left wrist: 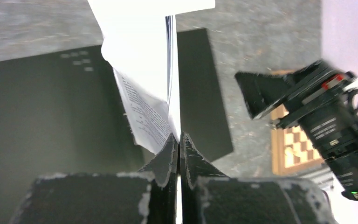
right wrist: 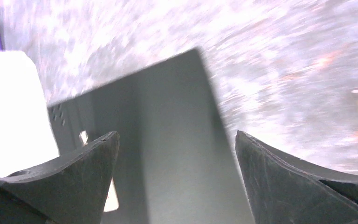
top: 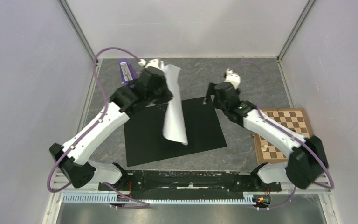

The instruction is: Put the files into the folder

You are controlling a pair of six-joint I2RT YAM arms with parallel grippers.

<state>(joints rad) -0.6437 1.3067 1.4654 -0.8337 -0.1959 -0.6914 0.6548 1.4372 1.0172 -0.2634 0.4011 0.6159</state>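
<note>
The folder lies open and flat on the table's middle, black inside up. My left gripper is shut on the files, white sheets that hang curled from it above the folder's middle. In the left wrist view the gripper pinches the files by one edge over the folder. My right gripper is open and empty at the folder's far right corner. In the right wrist view the gripper straddles that corner of the folder, with the files at the left.
A wooden chessboard lies at the right under my right arm, with a small piece on it. A purple box stands at the back left, behind my left gripper. Walls close in both sides and the back.
</note>
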